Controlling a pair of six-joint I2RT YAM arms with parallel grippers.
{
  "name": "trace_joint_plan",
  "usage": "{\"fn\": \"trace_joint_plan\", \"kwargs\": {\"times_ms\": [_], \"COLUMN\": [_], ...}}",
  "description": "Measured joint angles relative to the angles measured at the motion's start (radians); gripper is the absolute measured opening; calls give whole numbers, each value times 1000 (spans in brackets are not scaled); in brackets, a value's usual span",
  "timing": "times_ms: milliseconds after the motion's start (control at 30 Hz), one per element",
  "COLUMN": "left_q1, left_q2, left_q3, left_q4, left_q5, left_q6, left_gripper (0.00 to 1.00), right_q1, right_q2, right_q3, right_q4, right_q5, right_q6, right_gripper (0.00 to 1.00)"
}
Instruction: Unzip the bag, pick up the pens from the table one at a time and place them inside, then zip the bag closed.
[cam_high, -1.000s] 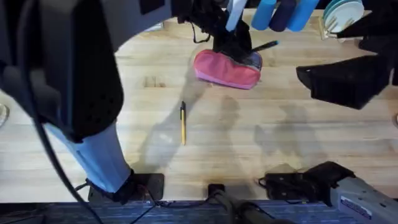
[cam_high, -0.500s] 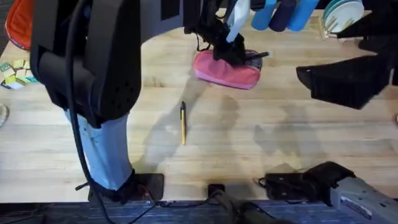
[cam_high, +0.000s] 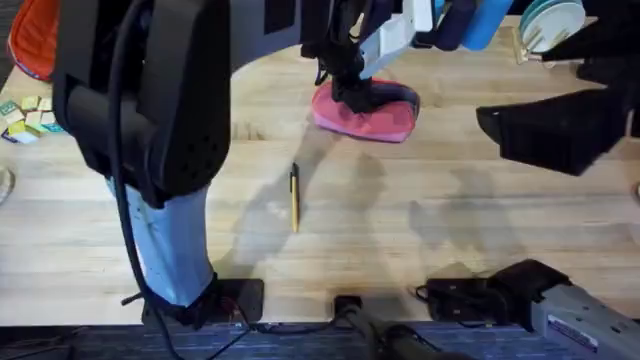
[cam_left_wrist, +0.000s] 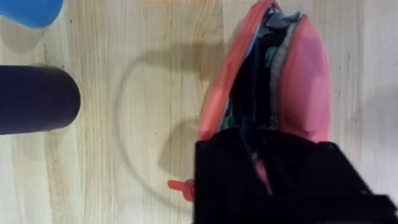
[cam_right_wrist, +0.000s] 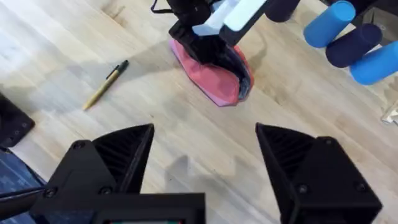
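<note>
The pink bag (cam_high: 372, 115) lies on the table (cam_high: 420, 220) at the far middle, its zipper undone and its mouth gaping (cam_left_wrist: 258, 87). My left gripper (cam_high: 352, 92) is down at the mouth of the bag (cam_right_wrist: 214, 78), over its near end (cam_left_wrist: 264, 180). A dark strip inside the opening may be the black pen; I cannot tell. The yellow-tan pen (cam_high: 294, 198) lies alone on the wood, nearer the bases (cam_right_wrist: 106, 85). My right gripper (cam_right_wrist: 205, 162) hovers open and empty high over the right side (cam_high: 555, 125).
Blue and dark cylinders (cam_high: 465, 20) stand just behind the bag, with stacked plates (cam_high: 550, 20) at the far right. An orange-red bag (cam_high: 28, 40) and small blocks (cam_high: 22, 118) sit at the far left. Bare wood surrounds the yellow-tan pen.
My left gripper has come down onto the bag's mouth. The black pen that stuck out to the right of it is now out of sight. The right arm has not moved.
</note>
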Motion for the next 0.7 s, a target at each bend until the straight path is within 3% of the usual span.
{"fn": "trace_joint_plan", "kwargs": {"times_ms": [67,200,233,467,700], "left_q1": [0,3,5,4,8], "left_q2": [0,-3,-5,-18,-93], "left_q3": [0,9,12,12,11], "left_q4": [0,1,-1,-11,-38], "left_q5": [-8,-20,-23,-36,-72], "left_q6": [3,5,2,-15,-122], "left_gripper": [265,872,963,993,993], "right_q1": [0,0,0,0,0], "right_q2": [0,0,0,0,0], "right_q3": [0,0,0,0,0], "right_q4": [0,0,0,0,0], "right_q5": [0,0,0,0,0], "right_q6": [0,0,0,0,0], "right_gripper": [998,998,998,998,998]}}
